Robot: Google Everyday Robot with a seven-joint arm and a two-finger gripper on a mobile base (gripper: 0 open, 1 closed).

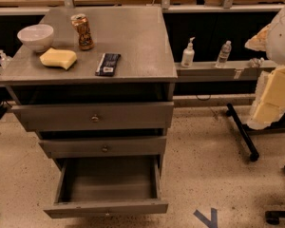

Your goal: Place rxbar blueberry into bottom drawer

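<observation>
The rxbar blueberry [108,64], a dark flat bar with a white label patch, lies on the grey cabinet top [133,42] near its front edge. The bottom drawer [109,207] is pulled out, and its inside shows nothing in it. The two shallower drawers above it are only slightly out. My gripper [271,99] shows as white and cream shapes at the right edge of the camera view. It is well to the right of the cabinet and far from the bar, holding nothing that I can see.
On the cabinet top stand a white bowl [35,36], a yellow sponge [59,58] and a drink can [82,31]. A pump bottle [188,53] and a water bottle [223,54] stand on a ledge to the right. A black wheeled stand leg [242,134] lies on the floor.
</observation>
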